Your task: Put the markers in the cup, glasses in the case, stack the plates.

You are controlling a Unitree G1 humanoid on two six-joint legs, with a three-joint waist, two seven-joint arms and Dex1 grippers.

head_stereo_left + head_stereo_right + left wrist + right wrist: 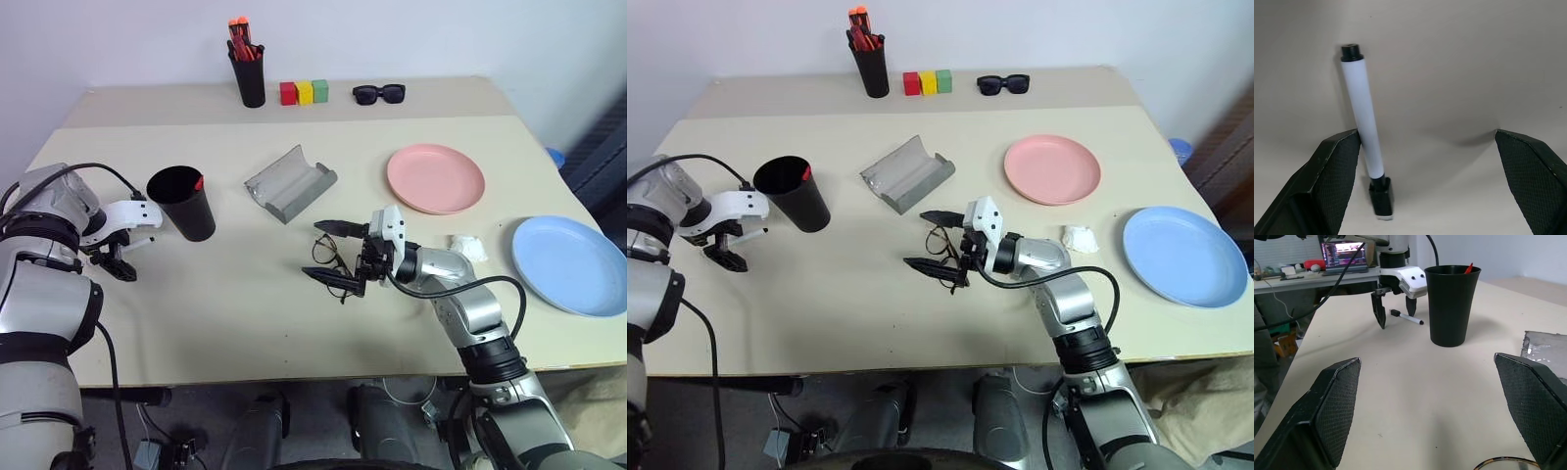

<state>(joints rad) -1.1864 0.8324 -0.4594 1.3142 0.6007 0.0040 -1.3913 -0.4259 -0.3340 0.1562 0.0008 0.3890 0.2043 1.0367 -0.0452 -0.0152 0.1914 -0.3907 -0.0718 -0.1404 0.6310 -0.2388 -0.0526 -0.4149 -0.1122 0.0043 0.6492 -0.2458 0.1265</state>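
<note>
While the left gripper (1427,181) points down at the table (245,323) with its fingers spread wide and gripping nothing, the white marker (1362,120) lies flat between them, just beside one fingertip and well apart from the other. With its fingers likewise spread and empty, the right gripper (333,254) lies level, and the glasses (330,253) rest on the table below it. Near the left fingers stands the cup (184,201), a red tip (199,182) showing at its rim; the open case (290,182) lies beyond the right fingertips, with the pink plate (435,178) and blue plate (571,264) set apart.
</note>
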